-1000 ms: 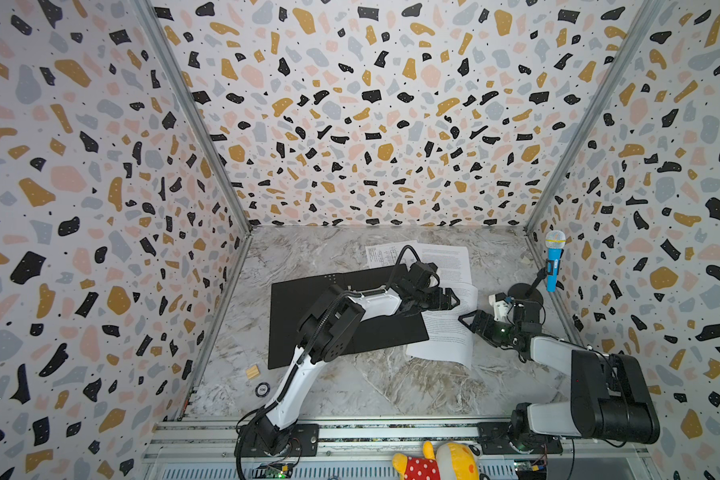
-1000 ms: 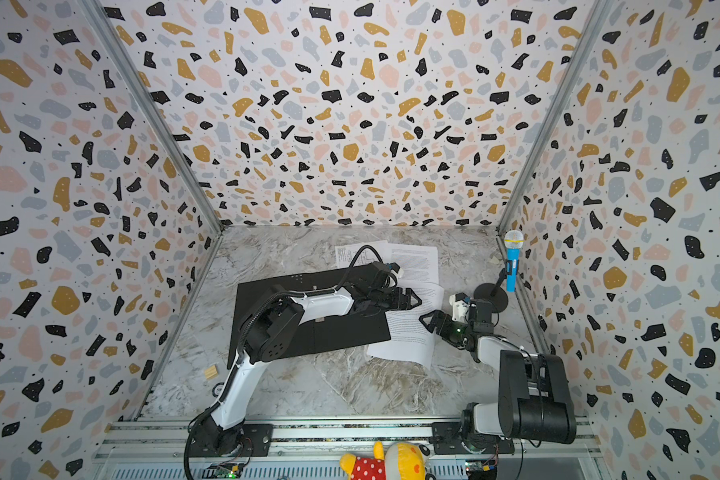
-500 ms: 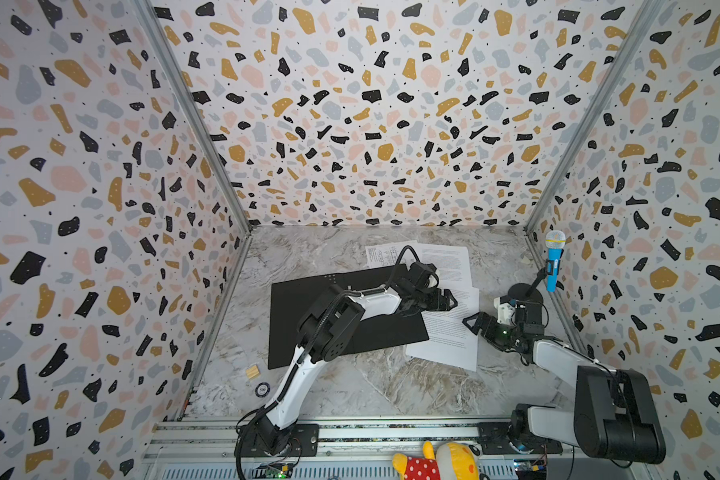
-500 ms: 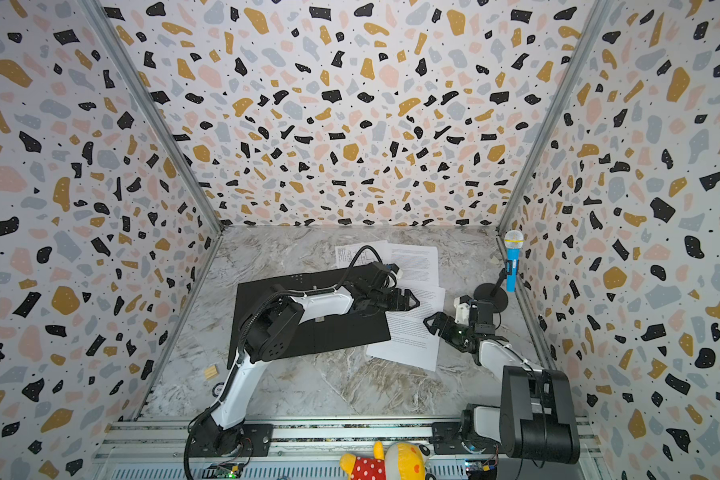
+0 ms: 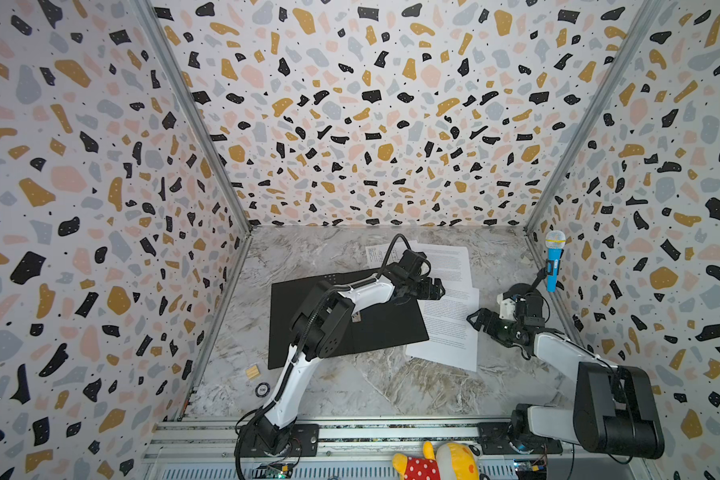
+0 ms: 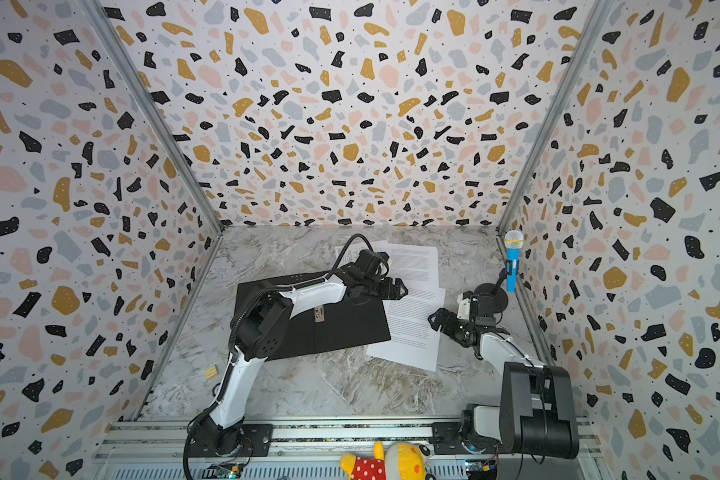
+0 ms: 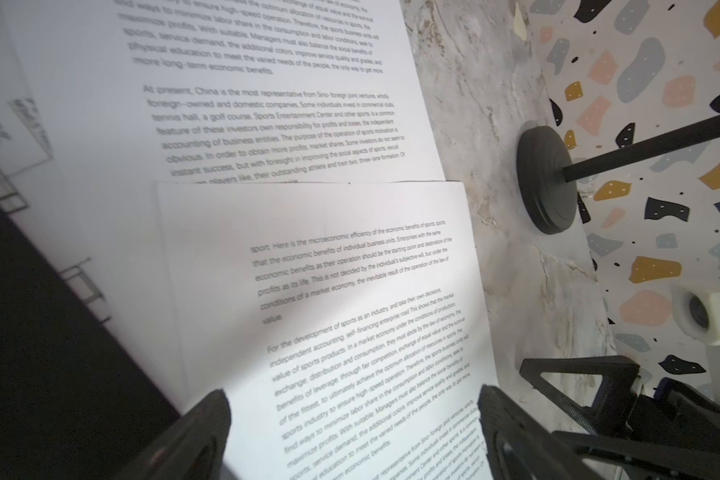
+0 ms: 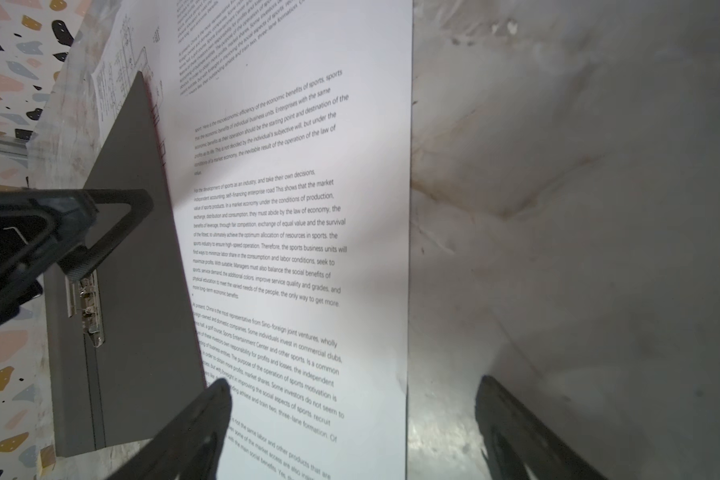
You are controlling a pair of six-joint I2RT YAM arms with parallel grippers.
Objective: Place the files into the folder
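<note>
The files are three white sheets lying flat on the marble tabletop (image 5: 350, 395), all outside the folder. I count two with dense text and one with line drawings. The near text sheet (image 5: 449, 332) lies just right of the open folder (image 5: 391, 328), and their edges overlap; I cannot tell which is on top. Its far end overlaps the far text sheet (image 5: 449, 259), which in turn covers part of the drawing sheet (image 5: 375, 252) at the back.

These sheets look light and limp, and they lie so flat that there is nothing to pinch from above. I would expect a sheet to bend and slide rather than lift cleanly, and it could drag the one beneath it. The best hold looks like a free edge or corner. On the near sheet that is the long right edge, which borders bare tabletop.

There is one folder. It lies black side up, looks stiffer than the paper, and has one metal clip (image 6: 319, 313) at its spine.

There are two grippers, both with jaws wide apart and holding nothing. The left gripper (image 5: 439, 289) hovers where folder and papers meet. The right gripper (image 5: 474, 320) sits at the near sheet's right edge, straddling it in its wrist view.

Off to the side stand one toy microphone (image 5: 554, 259) on its stand, one small wooden block (image 5: 252, 371) and one plush toy (image 5: 437, 461).
</note>
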